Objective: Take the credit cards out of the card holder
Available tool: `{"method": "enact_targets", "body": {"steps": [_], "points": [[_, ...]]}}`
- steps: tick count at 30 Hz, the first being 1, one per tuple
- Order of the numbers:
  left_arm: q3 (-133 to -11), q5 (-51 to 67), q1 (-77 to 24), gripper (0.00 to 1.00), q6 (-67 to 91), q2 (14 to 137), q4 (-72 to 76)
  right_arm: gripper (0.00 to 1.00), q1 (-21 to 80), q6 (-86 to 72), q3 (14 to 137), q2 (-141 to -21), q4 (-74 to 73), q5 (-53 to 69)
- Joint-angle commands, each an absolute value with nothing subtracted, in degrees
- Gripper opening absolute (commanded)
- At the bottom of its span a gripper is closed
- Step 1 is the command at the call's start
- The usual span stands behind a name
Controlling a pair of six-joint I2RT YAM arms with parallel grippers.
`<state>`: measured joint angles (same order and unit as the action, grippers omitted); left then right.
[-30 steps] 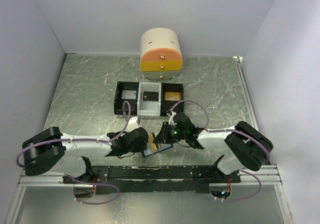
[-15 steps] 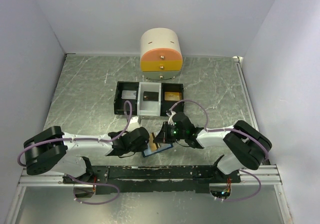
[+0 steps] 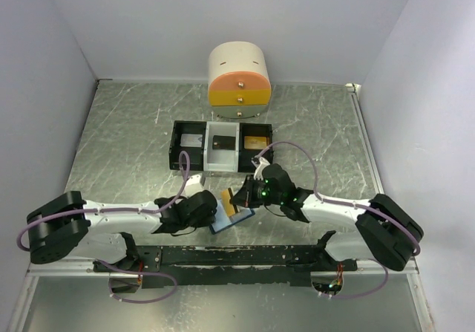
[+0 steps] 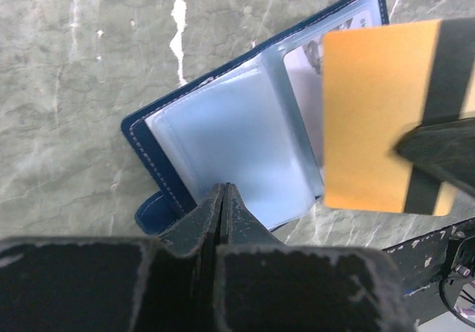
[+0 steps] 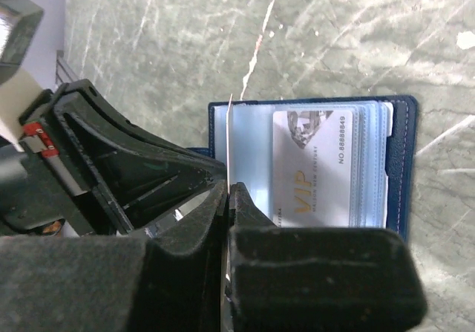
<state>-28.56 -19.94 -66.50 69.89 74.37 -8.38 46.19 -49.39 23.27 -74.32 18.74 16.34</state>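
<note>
Gaping blue card holder, gold card

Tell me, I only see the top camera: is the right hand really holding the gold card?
Observer: Yes. In the right wrist camera, the right hand is shut on the thin edge of the gold card.
Operator: Any more cards inside?
Observer: I can see one: a white VIP card in a clear pocket of the card holder.
Operator: What's the left hand doing?
Observer: It's shut, with its tips at the holder's near edge.
</note>
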Motion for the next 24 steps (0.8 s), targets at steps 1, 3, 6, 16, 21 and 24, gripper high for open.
{"method": "enact_targets", "body": {"steps": [1, 3, 6, 16, 21, 24], "points": [[-27.07, -20.57, -66.88, 0.08, 68.73, 71.55, -13.11, 0.00, 46.21, -46.12, 24.32, -71.16, 18.47, 13.60], [-27.00, -20.48, -66.88, 0.10, 68.00, 69.87, -13.01, 0.00, 46.16, -44.95, 23.95, -69.70, 20.10, 14.21], [-26.71, -20.39, -66.88, 0.16, 67.02, 66.96, -12.75, 0.00, 46.44, -43.17, 23.37, -68.46, 22.37, 14.99], [-28.88, -23.37, -66.71, 0.69, 61.33, 57.66, -19.57, 0.00, 53.13, -34.18, 24.17, -67.31, 25.32, 6.60], [-30.26, -22.51, -61.85, 0.87, 56.39, 52.82, -22.88, 0.00, 55.02, -27.16, 23.33, -64.81, 26.52, 0.54], [-32.41, -20.88, -57.79, 0.91, 53.47, 50.84, -25.86, 0.00, 55.04, -19.59, 22.69, -61.25, 26.76, -2.58]]}}
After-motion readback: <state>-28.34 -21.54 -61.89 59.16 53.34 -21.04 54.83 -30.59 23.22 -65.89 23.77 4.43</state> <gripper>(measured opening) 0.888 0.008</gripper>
